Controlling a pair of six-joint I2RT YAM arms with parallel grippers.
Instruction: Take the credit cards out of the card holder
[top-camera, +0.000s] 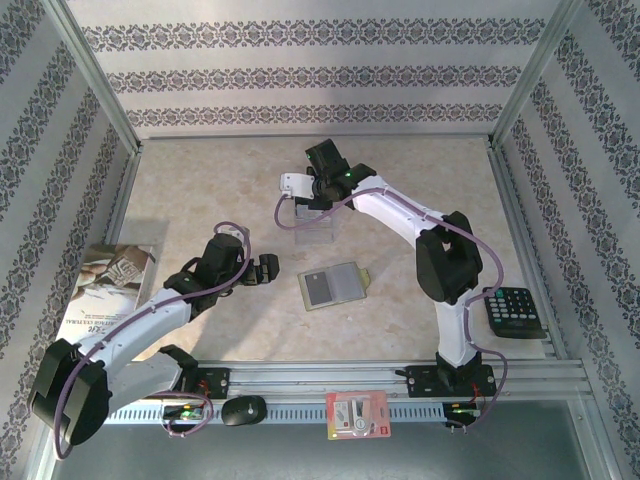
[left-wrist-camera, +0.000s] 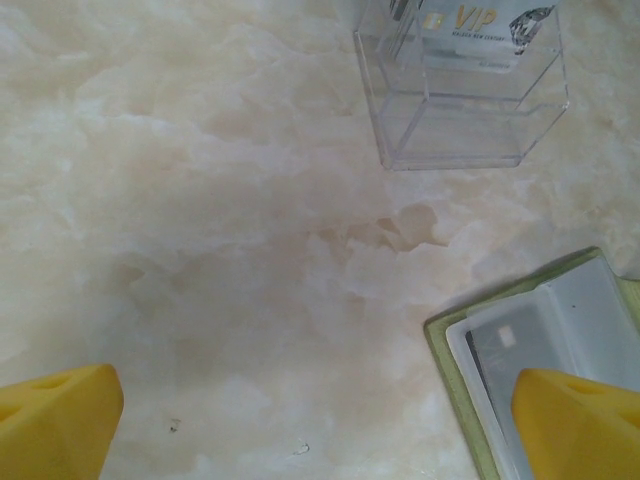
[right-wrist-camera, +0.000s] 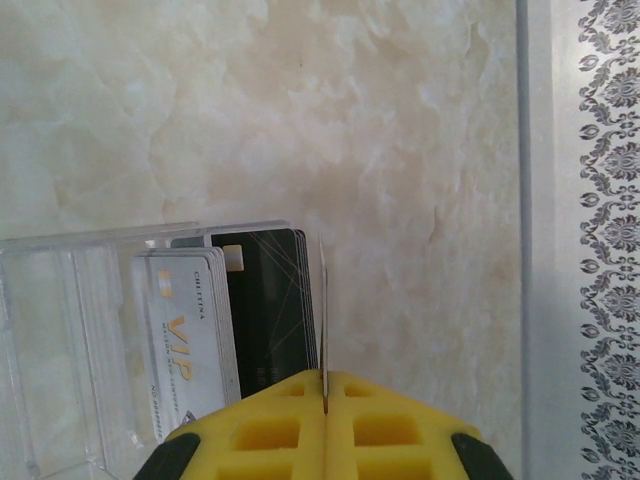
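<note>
Beige marble tabletop (top-camera: 420, 190) lay below. My right tool (right-wrist-camera: 324, 385) clamped a thin credit card (right-wrist-camera: 321, 300), edge-on, just beside a clear plastic box (right-wrist-camera: 60, 340) of cards (right-wrist-camera: 190, 330). My left tool (left-wrist-camera: 318, 415) stood apart, an olive-green folding card holder (left-wrist-camera: 445, 362) under its right finger.

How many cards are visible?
4: edge-on card in the right hand; silver card and black card in the clear box; grey card in the wallet. More may hide.

My marbled beige table (top-camera: 220, 180) carries the open olive card holder (top-camera: 333, 286), a clear plastic card stand (top-camera: 312, 238) beyond it, a calculator (top-camera: 514, 311) right, a booklet (top-camera: 108, 285) left.
</note>
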